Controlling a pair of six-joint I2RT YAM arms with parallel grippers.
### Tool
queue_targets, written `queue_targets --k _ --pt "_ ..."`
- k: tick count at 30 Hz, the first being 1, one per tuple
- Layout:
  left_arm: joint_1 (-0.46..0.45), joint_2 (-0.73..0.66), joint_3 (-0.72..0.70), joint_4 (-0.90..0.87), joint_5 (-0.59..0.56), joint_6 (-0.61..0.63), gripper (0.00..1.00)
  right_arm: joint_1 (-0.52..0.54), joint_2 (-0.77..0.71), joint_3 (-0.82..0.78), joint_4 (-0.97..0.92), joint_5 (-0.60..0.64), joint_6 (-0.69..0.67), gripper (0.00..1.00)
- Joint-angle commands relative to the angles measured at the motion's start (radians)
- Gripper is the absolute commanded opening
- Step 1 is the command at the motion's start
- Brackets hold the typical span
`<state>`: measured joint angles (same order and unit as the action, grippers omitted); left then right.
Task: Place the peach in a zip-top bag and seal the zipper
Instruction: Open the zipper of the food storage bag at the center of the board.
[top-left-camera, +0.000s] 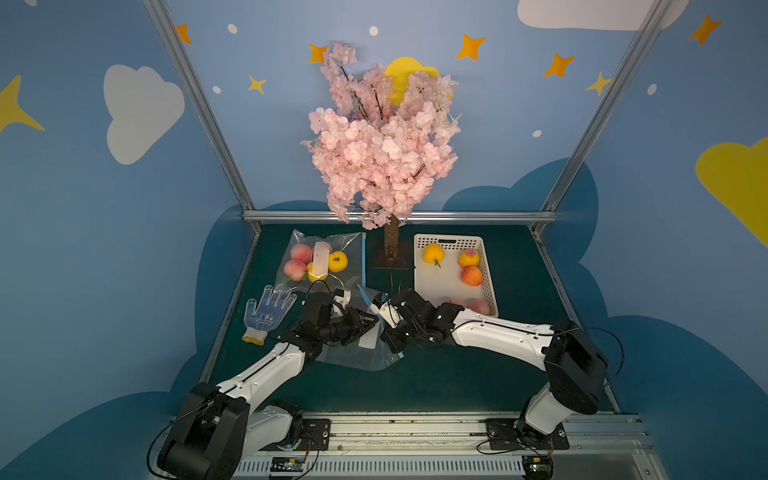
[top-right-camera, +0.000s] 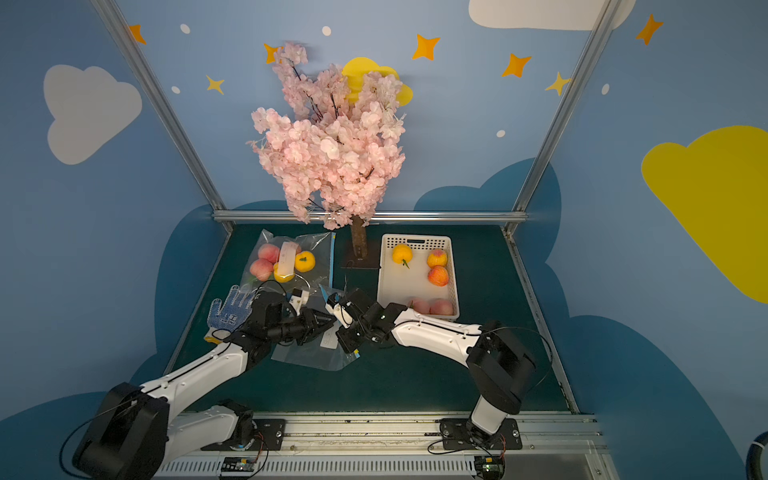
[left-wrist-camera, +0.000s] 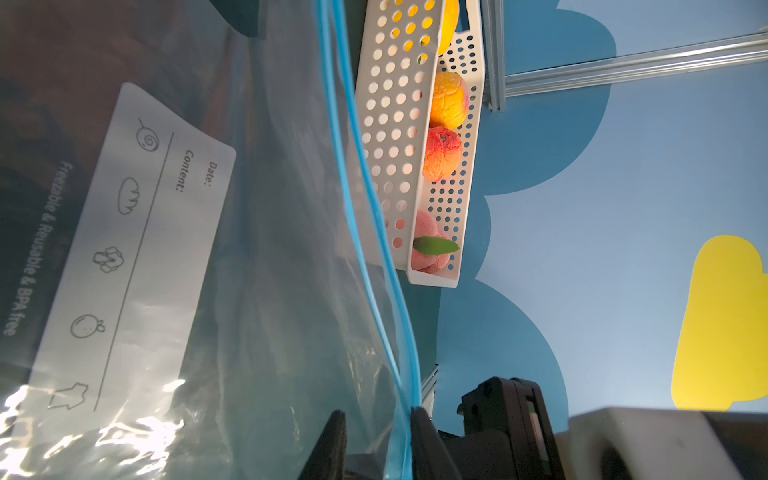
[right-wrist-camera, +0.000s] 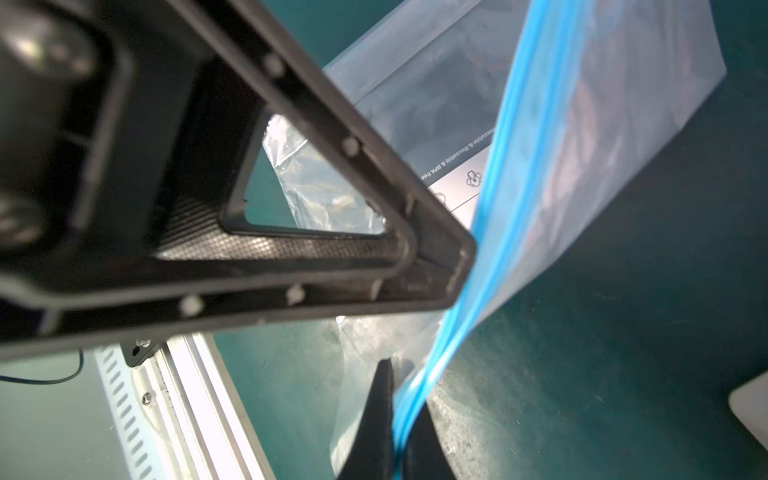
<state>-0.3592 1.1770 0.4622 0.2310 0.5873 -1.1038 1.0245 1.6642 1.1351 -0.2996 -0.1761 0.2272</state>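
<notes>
A clear zip-top bag with a blue zipper and a white label is lifted at its mouth between both arms. No fruit shows inside it in both top views. My right gripper is shut on the zipper strip. My left gripper straddles the same edge with its jaws apart, and the zipper rests against one finger. Peaches lie in the white basket at the right.
A second bag holding peaches and oranges lies at the back left. A dotted work glove lies left of my left arm. The blossom tree's trunk stands at the back centre. An orange shares the basket.
</notes>
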Motion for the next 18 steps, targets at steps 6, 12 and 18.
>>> queue_targets --k 6,12,18 --pt "-0.005 0.034 0.006 0.028 0.02 0.008 0.29 0.002 -0.009 0.011 0.013 0.001 -0.016 0.0" --pt "-0.006 0.053 0.034 -0.044 0.02 0.02 0.27 0.019 -0.006 0.02 -0.009 0.026 -0.055 0.0" --pt "-0.007 0.072 0.046 -0.049 0.019 -0.028 0.27 0.053 0.011 0.032 -0.043 0.093 -0.117 0.0"
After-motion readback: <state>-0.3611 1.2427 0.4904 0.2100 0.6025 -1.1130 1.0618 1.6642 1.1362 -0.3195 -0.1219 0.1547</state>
